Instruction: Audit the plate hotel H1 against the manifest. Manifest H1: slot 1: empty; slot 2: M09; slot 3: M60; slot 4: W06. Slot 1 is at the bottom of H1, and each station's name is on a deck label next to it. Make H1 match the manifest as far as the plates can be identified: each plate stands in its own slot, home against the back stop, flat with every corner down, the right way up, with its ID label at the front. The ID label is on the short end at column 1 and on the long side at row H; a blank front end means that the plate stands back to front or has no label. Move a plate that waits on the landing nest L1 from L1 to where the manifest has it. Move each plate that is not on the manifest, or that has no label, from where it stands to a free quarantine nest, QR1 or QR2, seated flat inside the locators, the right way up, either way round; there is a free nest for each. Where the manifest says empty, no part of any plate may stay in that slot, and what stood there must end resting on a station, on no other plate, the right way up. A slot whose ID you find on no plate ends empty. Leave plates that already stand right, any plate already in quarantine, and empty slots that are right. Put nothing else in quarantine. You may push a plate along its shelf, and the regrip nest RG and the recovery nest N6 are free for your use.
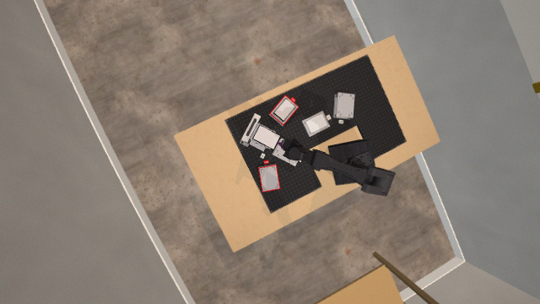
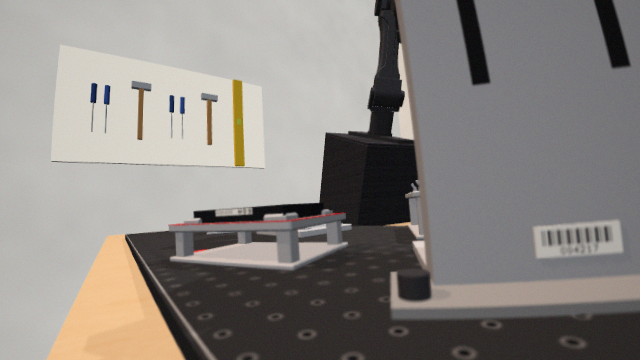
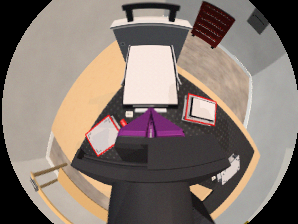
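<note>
The plate hotel H1 [image 1: 261, 136] stands at the left of the black deck, and a white plate in it hides the slots from above. In the wrist view the hotel [image 3: 150, 72] lies straight ahead of my gripper. My gripper [image 1: 283, 150] is at the hotel's front, its purple fingers [image 3: 150, 125] shut together with nothing between them. The plate inside the hotel shows in the top and wrist views. In the exterior view the hotel's grey back wall [image 2: 525, 150] with a barcode sticker fills the right.
Two red-framed nests sit on either side of the hotel [image 1: 283, 110]; one also shows in the exterior view [image 2: 260, 235]. Two grey nests [image 1: 315, 123] [image 1: 344, 105] lie to the right. The arm's base [image 1: 375, 179] is at the deck's edge.
</note>
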You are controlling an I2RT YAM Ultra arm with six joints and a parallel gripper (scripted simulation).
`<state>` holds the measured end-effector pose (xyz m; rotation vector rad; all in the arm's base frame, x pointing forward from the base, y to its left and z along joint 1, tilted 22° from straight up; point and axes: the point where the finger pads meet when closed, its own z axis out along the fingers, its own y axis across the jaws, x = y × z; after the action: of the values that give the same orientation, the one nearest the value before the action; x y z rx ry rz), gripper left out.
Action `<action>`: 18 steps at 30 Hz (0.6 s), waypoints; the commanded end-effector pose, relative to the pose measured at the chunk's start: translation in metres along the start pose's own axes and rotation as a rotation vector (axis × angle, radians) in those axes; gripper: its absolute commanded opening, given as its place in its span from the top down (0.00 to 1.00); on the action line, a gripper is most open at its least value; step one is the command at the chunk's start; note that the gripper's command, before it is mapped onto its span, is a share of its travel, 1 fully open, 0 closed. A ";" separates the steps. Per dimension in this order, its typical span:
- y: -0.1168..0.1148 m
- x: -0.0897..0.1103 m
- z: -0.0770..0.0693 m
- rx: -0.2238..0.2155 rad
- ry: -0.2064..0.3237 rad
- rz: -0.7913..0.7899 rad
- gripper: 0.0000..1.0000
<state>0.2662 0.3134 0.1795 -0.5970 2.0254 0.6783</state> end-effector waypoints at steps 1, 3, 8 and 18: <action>0.001 -0.006 -0.001 -0.003 -0.015 0.001 1.00; 0.001 -0.007 0.000 -0.003 -0.015 0.001 1.00; 0.001 -0.010 0.003 -0.003 -0.015 0.001 1.00; 0.001 -0.014 0.006 -0.003 -0.015 0.001 1.00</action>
<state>0.2746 0.3198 0.1831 -0.5964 2.0231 0.6795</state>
